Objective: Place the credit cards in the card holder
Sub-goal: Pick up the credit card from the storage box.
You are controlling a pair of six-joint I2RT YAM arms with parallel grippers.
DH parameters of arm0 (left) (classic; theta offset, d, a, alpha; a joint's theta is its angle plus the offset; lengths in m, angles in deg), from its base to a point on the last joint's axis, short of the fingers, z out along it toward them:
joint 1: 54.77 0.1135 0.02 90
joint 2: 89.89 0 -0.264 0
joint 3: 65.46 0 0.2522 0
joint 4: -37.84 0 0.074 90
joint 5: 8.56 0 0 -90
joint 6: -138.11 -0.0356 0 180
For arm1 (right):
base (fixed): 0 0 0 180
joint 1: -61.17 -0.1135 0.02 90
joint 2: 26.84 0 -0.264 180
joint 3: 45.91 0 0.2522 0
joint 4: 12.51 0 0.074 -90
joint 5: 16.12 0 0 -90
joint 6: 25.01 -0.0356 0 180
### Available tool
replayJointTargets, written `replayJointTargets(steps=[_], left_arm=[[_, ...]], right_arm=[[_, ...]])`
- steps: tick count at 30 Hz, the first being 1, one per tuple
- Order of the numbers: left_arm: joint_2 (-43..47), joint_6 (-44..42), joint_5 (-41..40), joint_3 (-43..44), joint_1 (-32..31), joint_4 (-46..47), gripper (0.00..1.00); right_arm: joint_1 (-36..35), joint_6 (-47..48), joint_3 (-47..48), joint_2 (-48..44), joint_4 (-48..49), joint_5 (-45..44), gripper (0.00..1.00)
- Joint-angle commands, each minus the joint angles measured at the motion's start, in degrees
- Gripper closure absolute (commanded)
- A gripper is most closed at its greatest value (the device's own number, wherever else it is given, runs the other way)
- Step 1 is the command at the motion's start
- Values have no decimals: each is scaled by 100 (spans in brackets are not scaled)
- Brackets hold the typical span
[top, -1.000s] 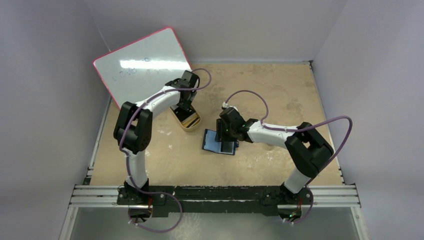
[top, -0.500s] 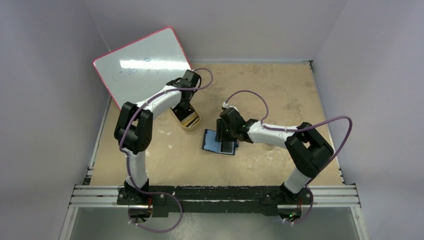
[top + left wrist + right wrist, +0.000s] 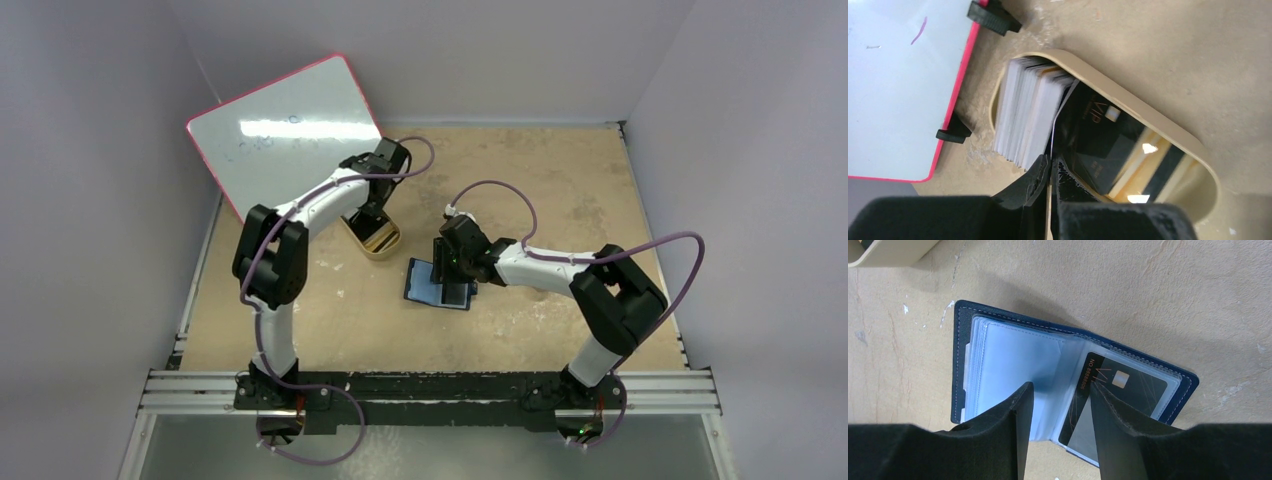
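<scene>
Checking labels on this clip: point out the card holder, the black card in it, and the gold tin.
card holder point(image 3: 960, 345), right wrist view, navy cover's left edge.
black card point(image 3: 1133, 385), right wrist view, its middle, under the clear sleeve.
gold tin point(image 3: 1158, 125), left wrist view, upper rim.

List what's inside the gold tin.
A stack of pale-edged cards stands on edge at one end of the gold tin, a dark VIP card beside it. The left hand pinches one thin card edge-on. The hand hides the tin's near side.
</scene>
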State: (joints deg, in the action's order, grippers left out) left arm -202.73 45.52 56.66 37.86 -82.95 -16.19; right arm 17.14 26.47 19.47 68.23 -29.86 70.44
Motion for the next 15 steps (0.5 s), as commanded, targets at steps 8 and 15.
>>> replayJointTargets(steps=[8, 15], left_arm=[[28, 429, 351, 605, -201, -719, 100], [609, 1033, 471, 332, -267, -771, 100]], right_arm=[[-27, 99, -55, -270, -149, 119, 52], [-17, 54, -223, -594, 9, 761, 51]])
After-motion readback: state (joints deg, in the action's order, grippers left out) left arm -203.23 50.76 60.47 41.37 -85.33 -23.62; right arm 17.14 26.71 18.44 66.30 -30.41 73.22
